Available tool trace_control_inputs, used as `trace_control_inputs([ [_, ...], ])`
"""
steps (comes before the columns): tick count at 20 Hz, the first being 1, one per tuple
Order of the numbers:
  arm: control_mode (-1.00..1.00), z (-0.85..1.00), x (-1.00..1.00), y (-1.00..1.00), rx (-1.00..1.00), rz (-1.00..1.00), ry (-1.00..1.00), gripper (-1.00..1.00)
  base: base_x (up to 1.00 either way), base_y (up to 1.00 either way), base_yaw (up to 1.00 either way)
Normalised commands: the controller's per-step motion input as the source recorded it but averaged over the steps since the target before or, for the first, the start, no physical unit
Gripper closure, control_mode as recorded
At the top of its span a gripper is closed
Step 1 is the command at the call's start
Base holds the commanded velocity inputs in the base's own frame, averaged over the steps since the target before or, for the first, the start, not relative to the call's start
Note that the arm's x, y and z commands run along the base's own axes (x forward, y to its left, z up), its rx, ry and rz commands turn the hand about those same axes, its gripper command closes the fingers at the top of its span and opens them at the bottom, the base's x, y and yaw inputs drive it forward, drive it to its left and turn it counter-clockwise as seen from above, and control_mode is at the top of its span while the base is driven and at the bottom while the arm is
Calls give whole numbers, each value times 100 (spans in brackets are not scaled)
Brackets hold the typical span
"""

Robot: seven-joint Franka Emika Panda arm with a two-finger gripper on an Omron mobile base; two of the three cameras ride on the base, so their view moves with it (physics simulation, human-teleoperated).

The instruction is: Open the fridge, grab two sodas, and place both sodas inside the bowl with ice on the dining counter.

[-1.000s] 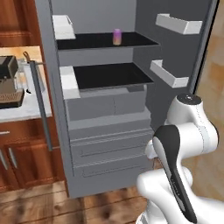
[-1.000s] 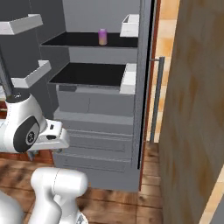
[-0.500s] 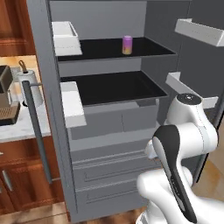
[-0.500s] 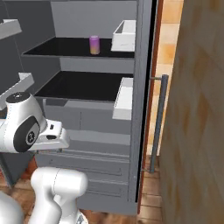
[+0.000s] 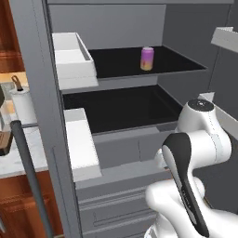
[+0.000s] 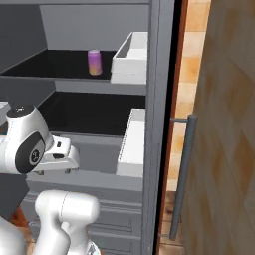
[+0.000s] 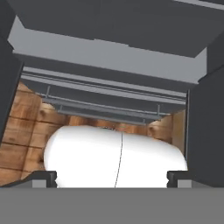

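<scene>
Fridge (image 5: 116,153) doors are wide open, pink-purple soda (image 5: 147,58) standing on the fridge's upper black shelf. Claw (image 7: 112,177) is spread fully, holding nothing, pointed down at the fridge's lower drawers (image 7: 109,94).

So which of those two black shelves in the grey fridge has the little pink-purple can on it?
The upper black shelf holds the pink-purple can with the orange-yellow band; the lower black shelf below it looks bare.

fridge (image 5: 116,28) open, shelf free beside can (image 5: 147,58)
</scene>
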Motion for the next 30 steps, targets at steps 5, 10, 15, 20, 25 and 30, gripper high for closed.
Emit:
trace_control_inputs([
  [5, 100, 0, 0, 0, 0, 0, 0, -100, 78, 5, -1],
  [10, 100, 0, 0, 0, 0, 0, 0, -100, 80, 7, 0],
  [15, -100, 0, 7, 0, 3, 1, -5, -100, 49, 0, 0],
  [20, -100, 12, 17, 0, 20, 7, -42, -100, 0, 0, 0],
  [25, -100, 40, 7, 0, 15, 1, -42, -100, 0, 0, 0],
  [30, -100, 54, 8, 2, 7, -3, -31, -100, 0, 0, 0],
])
